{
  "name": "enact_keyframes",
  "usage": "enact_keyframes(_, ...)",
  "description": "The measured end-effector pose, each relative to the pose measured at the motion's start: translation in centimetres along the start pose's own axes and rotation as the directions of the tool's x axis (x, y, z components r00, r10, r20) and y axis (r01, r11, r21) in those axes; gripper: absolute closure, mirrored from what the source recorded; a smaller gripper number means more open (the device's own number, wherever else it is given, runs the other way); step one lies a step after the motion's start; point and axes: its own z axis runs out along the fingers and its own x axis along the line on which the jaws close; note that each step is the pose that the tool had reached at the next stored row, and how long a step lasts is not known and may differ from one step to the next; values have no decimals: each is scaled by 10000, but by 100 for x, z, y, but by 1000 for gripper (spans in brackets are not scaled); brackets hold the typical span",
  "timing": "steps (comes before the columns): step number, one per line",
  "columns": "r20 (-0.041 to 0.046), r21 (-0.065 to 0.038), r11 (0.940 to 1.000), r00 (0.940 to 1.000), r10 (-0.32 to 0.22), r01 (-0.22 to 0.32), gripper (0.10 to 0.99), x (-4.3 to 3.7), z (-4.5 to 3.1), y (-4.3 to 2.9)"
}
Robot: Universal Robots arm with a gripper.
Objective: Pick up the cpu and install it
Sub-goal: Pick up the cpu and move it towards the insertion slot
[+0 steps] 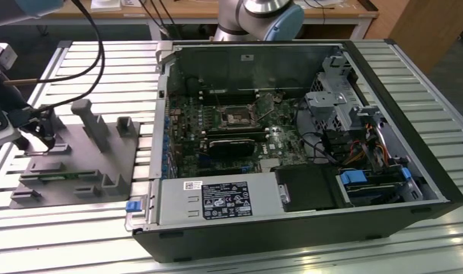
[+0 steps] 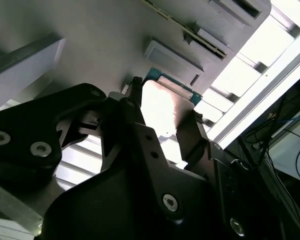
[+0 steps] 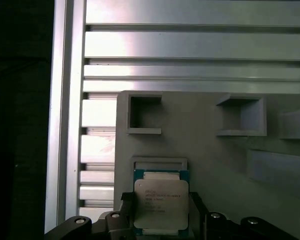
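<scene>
In the exterior view the gripper [image 1: 42, 142] hangs low over the grey fixture plate [image 1: 75, 160]. The plate lies on the slatted metal surface [image 1: 101, 68], at 9 o'clock from the open computer case [image 1: 292, 228]. It sits just beside the case, I judge so that the carry to the board is short.

In both wrist views the cpu [image 3: 161, 202] lies flat, metal top up, between the jaws, which are closed onto two opposite edges of it. Such a side grip leaves the underside free, which suits setting it down into a socket. The chip is at its shallow walled seat [image 3: 160, 163] on the plate. Whether it rests there or is just clear of it I cannot tell.

The motherboard socket [image 1: 237, 118] lies inside the case, at 3 o'clock from the gripper and well apart.
</scene>
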Motion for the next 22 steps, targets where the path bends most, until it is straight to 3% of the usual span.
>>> enact_keyframes(22, -1, -1, 10000, 10000, 0, 0, 561, 1, -145, 10)
